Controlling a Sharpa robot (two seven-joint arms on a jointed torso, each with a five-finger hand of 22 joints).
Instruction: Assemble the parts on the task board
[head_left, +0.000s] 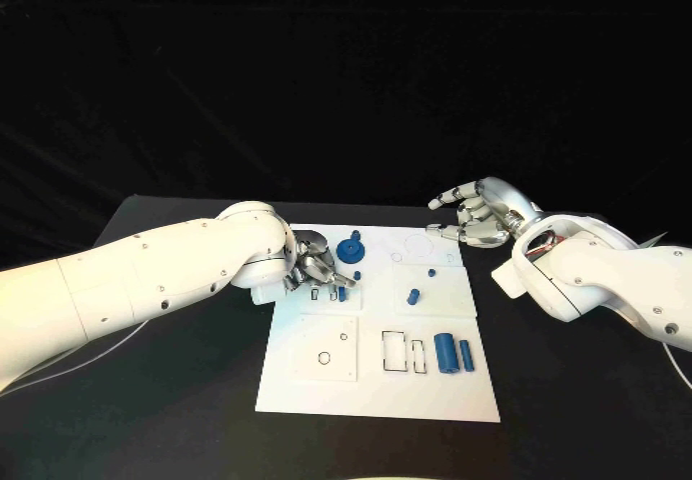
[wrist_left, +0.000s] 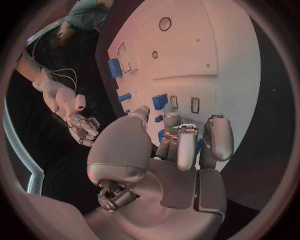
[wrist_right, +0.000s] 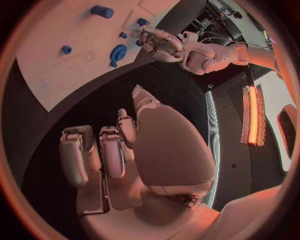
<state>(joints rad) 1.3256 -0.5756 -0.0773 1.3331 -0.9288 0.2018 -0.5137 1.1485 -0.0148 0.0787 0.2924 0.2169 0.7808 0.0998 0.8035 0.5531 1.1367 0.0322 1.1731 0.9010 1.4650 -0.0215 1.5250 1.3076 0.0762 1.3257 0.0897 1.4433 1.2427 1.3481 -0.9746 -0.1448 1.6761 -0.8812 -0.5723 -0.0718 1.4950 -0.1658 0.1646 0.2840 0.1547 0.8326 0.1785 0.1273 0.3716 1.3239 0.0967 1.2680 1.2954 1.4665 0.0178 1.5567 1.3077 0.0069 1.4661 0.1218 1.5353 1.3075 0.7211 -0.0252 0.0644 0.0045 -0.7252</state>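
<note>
There, the left hand (head_left: 315, 268) had its fingers (wrist_left: 186, 145) curled down over a small blue part (head_left: 343, 292) on the task board (head_left: 378, 385); grip unclear. Right hand (head_left: 476, 215) hovered farther off, fingers apart, empty.

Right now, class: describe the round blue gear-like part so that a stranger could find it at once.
Start at the white task board mid-table. Go to its far edge, just beside the left hand. The gear-like part there is a wide toothed disc with a knob; the other blue parts are plain pegs and cylinders.
</note>
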